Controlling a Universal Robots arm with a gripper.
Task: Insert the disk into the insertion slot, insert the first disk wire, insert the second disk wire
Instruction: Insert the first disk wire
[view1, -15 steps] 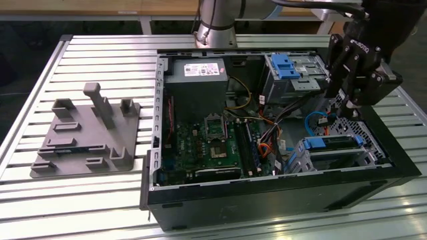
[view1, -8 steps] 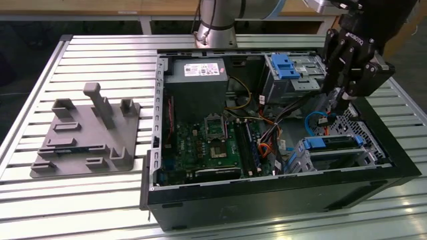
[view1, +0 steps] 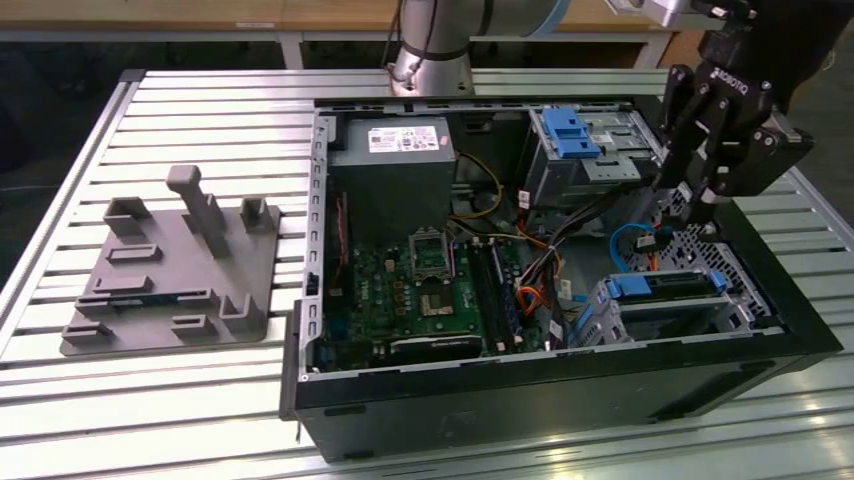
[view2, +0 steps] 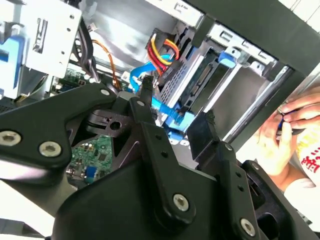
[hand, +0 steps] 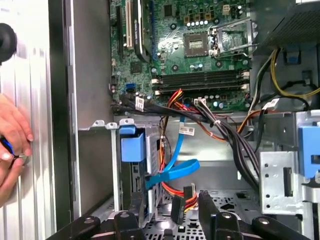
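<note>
At the exterior view's left, I see a grey moulded fixture (view1: 174, 270) lying on the slatted worktop (view1: 80, 150), well apart from the work. To its right stands the open computer case (view1: 534, 385). Its power supply (view1: 394, 165) is at the far side and the green motherboard (view1: 427, 290) is nearer. Right of those, at the far side, is the taller drive bay with its blue latch (view1: 574, 135). The disk (view1: 667, 285) sits in the insertion slot (view1: 601, 322) at the case's near right corner, its blue carrier flush with the cage. In the first wrist view the carrier's tab (hand: 132, 147) shows at the cage's end. The second disk wire (view1: 625, 240) curves down between the bay and the slot. In the first wrist view it loops back (hand: 172, 160), with its end close to one finger (hand: 137, 205). I cannot tell whether they touch. A bundle of red and orange wires (hand: 170, 189) with a dark connector hangs between the fingers there. My end effector (view1: 705, 215) is above the far end of the slot. In both wrist views its jaws stand well apart (hand: 171, 200) with nothing clamped between them (view2: 174, 105). Outside the case wall, a person's hand (hand: 12, 145) holds a small object.
</note>
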